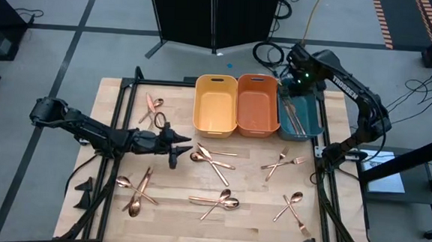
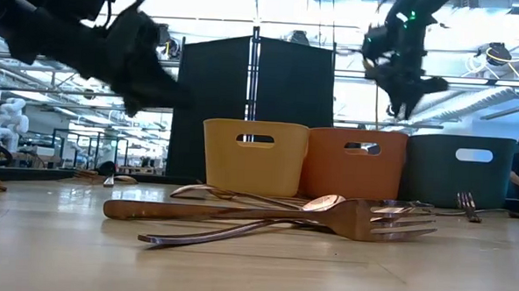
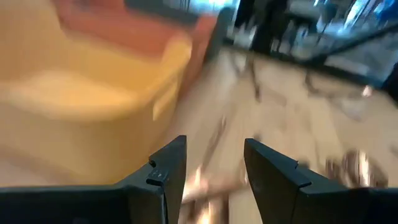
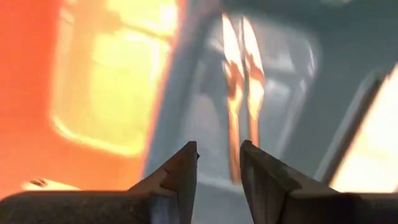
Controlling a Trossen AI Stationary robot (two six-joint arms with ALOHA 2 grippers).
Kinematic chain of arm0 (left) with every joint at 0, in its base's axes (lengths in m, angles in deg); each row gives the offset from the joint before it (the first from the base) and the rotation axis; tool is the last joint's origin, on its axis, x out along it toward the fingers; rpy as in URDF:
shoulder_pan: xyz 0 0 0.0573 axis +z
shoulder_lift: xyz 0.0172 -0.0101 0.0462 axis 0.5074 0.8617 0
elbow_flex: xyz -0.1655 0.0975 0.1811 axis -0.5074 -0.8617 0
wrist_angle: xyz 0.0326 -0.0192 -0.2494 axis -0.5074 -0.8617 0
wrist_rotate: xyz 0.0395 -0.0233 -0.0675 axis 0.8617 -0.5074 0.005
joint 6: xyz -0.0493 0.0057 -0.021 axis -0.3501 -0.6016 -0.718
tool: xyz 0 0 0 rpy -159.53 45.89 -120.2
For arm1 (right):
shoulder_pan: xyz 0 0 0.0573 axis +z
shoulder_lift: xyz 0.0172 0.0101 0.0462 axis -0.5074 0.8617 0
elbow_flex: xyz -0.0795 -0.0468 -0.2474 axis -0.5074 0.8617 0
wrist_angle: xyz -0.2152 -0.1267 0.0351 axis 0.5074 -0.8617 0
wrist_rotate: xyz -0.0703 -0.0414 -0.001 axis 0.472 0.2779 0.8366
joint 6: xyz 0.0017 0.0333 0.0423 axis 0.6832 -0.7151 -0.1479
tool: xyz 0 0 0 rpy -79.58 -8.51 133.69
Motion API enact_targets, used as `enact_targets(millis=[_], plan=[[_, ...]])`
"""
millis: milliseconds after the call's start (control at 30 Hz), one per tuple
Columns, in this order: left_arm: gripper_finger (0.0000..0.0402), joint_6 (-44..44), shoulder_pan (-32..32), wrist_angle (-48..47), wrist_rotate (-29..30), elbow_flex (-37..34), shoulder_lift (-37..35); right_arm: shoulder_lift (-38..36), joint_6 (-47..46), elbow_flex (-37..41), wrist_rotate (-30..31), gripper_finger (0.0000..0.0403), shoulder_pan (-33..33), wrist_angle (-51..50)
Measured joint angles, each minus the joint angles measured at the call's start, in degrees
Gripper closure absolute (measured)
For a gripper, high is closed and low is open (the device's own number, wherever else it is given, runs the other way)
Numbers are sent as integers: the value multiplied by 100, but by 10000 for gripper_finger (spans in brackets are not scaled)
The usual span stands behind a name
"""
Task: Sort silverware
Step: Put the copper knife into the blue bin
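Right end effector [image 1: 293, 87] hovers open above teal bin [image 1: 311, 119] rim.

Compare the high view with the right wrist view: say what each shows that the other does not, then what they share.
Only the high view shows the yellow bin, the left end effector over the table, and the spoons and forks scattered on the wood, such as a crossed pair. Only the right wrist view shows the right end effector with its fingers apart and nothing between them. Both show the orange bin and the teal bin holding cutlery.
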Motion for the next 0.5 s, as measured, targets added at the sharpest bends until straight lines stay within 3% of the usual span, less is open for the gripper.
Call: enact_targets(millis=[133, 267, 500], plan=[[245, -642, -161, -1013, -14, -96, 1, 0, 240, -162, -12, 293, 385, 661], [245, -849, -185, -1342, 16, -144, 2, 1, 259, -236, -14, 293, 764, 992], [245, 303, -102, -975, -17, -25, 2, 1, -60, -248, -22, 293, 1791, 897]])
